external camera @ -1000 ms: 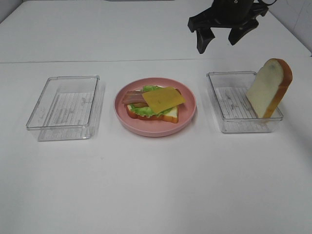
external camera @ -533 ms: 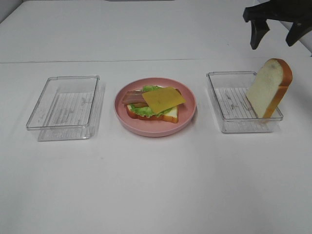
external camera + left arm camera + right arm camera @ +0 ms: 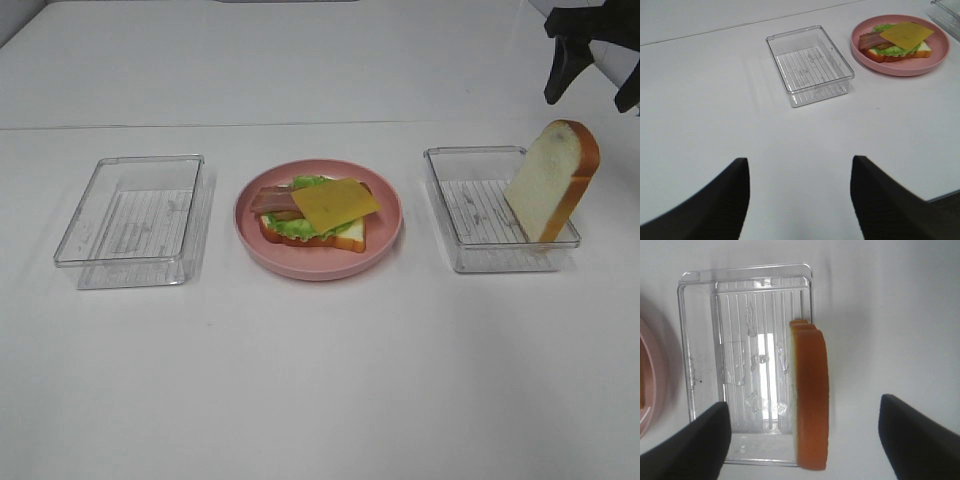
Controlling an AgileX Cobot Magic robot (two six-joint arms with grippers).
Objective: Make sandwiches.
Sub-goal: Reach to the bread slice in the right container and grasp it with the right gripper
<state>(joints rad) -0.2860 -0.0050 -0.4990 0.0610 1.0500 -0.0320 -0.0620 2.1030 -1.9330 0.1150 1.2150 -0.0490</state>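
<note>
An open sandwich lies on the pink plate [image 3: 320,265]: a bottom bread slice [image 3: 350,235], green lettuce [image 3: 288,227], brown bacon [image 3: 270,200] and yellow cheese [image 3: 335,202] on top. It also shows in the left wrist view, with the cheese [image 3: 906,32] uppermost. A second bread slice [image 3: 553,180] leans upright on edge against the right end of the right clear tray [image 3: 480,215]. My right gripper [image 3: 595,85] is open and empty, in the air above and behind this slice. In the right wrist view the slice [image 3: 810,365] sits between the spread fingers of the gripper [image 3: 804,407]. My left gripper [image 3: 797,200] is open and empty, above bare table.
An empty clear tray [image 3: 130,220] stands left of the plate; it also shows in the left wrist view [image 3: 810,65]. The right tray [image 3: 740,340] holds only the leaning slice. White table all around, with its far edge behind the trays.
My right gripper has moved right, from behind the left part of the right tray to above the leaning bread slice. The food, plate and trays have not moved.
</note>
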